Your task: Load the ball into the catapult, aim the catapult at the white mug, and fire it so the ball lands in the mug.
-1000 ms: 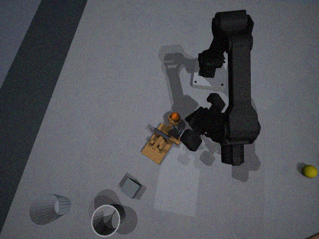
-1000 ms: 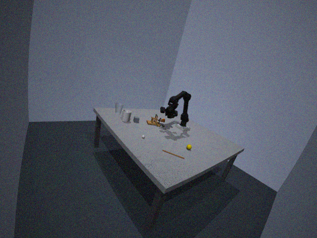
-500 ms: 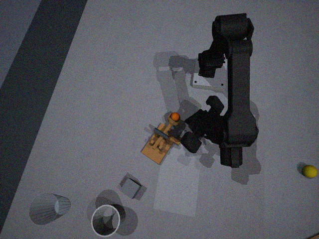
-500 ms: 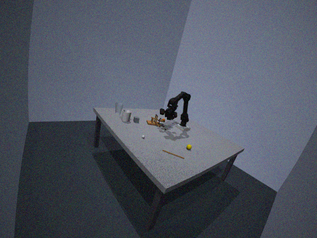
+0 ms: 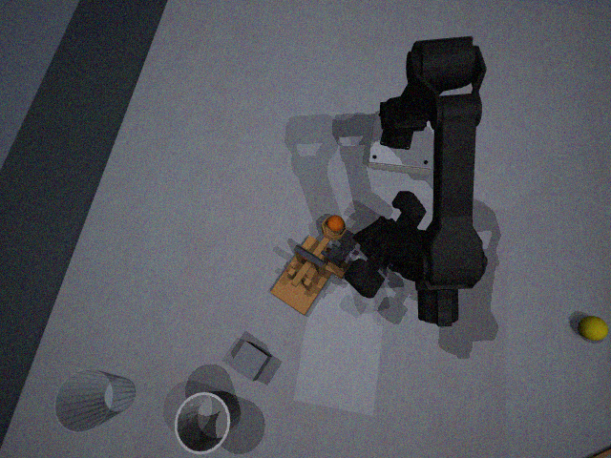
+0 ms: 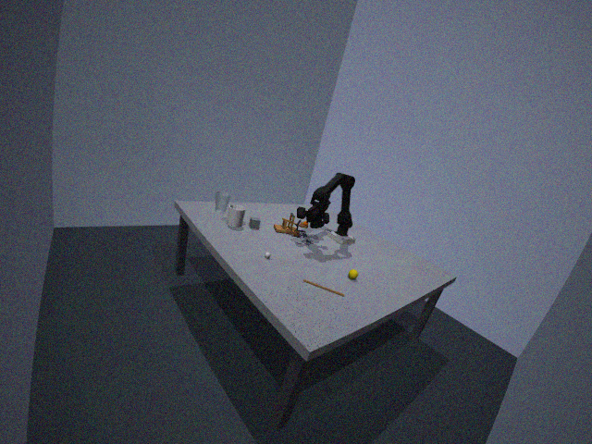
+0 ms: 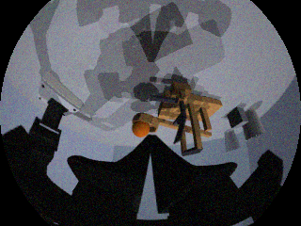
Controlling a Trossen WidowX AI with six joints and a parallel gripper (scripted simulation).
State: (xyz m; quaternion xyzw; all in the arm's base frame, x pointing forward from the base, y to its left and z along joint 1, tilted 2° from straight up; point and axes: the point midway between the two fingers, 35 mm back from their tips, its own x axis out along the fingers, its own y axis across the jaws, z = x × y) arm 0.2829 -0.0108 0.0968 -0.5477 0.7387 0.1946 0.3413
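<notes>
Orange ball (image 5: 336, 223) (image 6: 303, 224) (image 7: 140, 128) in the cup of the wooden catapult (image 5: 299, 291) (image 6: 287, 229) (image 7: 210, 103), hand (image 5: 349, 247) (image 7: 150, 138) clenched and empty just beside it, white mug (image 5: 179, 433) (image 6: 236, 217) upright on the worktop (image 5: 172, 172) (image 6: 267, 287), well apart from the ball.

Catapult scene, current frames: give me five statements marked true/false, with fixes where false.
1. The orange ball sits in the catapult's cup. True.
2. The gripper grips the orange ball. False: it is shut with nothing between its fingers.
3. The gray cube is inside the mug. False: it stands on the table beside it.
4. The yellow ball is on the table. True.
5. The mug lies on its side. False: it stands upright.
</notes>
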